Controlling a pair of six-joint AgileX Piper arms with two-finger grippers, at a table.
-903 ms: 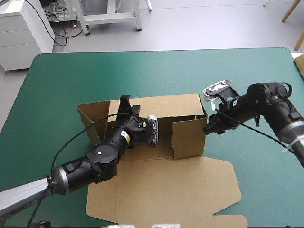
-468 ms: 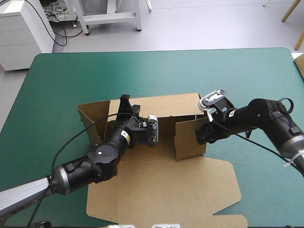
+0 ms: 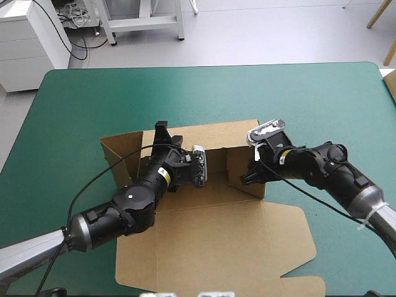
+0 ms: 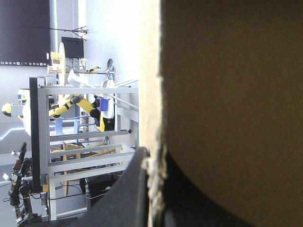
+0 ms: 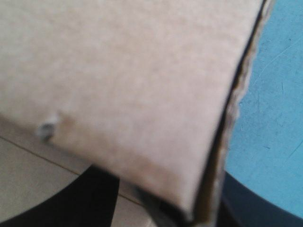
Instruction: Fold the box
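Plain brown box (image 3: 210, 247); plain teal-green bench cover (image 3: 74, 111); black fingers on left hand (image 3: 162, 130) and right hand (image 3: 252, 176).

The box (image 3: 210, 247) is brown board, matt and dry-looking. Its faces are smooth with a faint paper grain, and its cut edges look ragged and fibrous up close. The table's cover (image 3: 247, 93) is teal-green and smooth, with a soft sheen and fine hairline scratches. The left gripper (image 3: 162, 131) and right gripper (image 3: 250, 175) are smooth, dull black plastic. The left arm's shell (image 3: 133, 201) is black with a slight gloss.
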